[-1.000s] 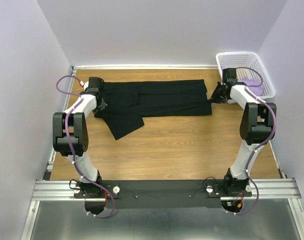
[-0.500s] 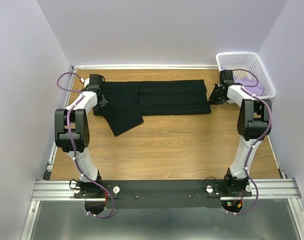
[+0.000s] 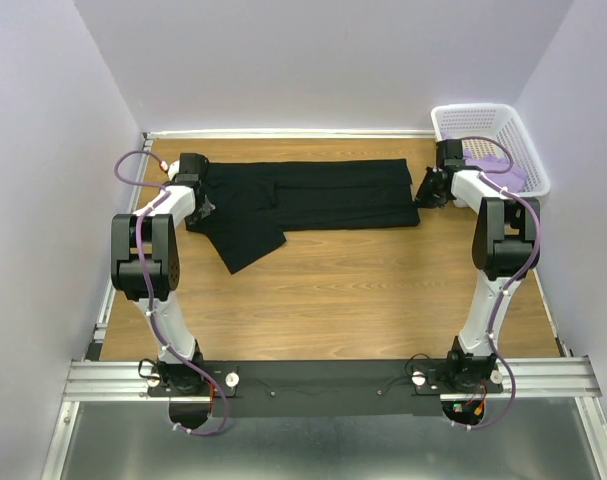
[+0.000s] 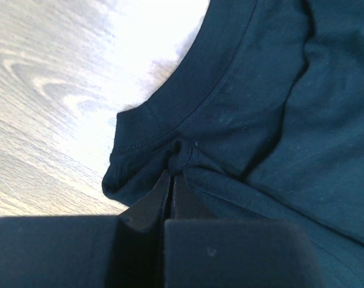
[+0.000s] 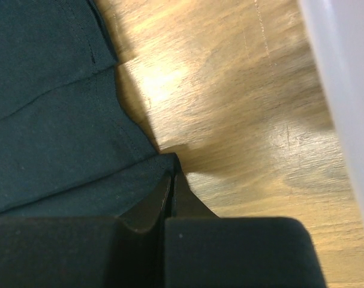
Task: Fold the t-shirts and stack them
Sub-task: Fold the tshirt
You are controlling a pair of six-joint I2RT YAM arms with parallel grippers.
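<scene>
Lying stretched across the far part of the bench [image 3: 363,290], the black t-shirt [image 3: 323,195] is seen from the top camera folded into a long band, with one sleeve angled out toward the near side at its left end. The left hand [image 3: 201,208] is set at the shirt's left end and the right hand [image 3: 424,190] at its right end. A white basket [image 3: 488,112] is placed at the far right corner, just beside the right arm, and the lavender t-shirt [image 3: 501,166] is held inside it. From the left wrist camera, the left hand is shown closed, its fingers [image 4: 144,210] pinched together on a small bunch of black cloth just below the collar band, with bare wood seen beyond the neckline. From the right wrist camera, the right hand is likewise shown closed, a corner of the black t-shirt being nipped between its fingertips, with a stitched hem visible to the left and bare wood to the right.
</scene>
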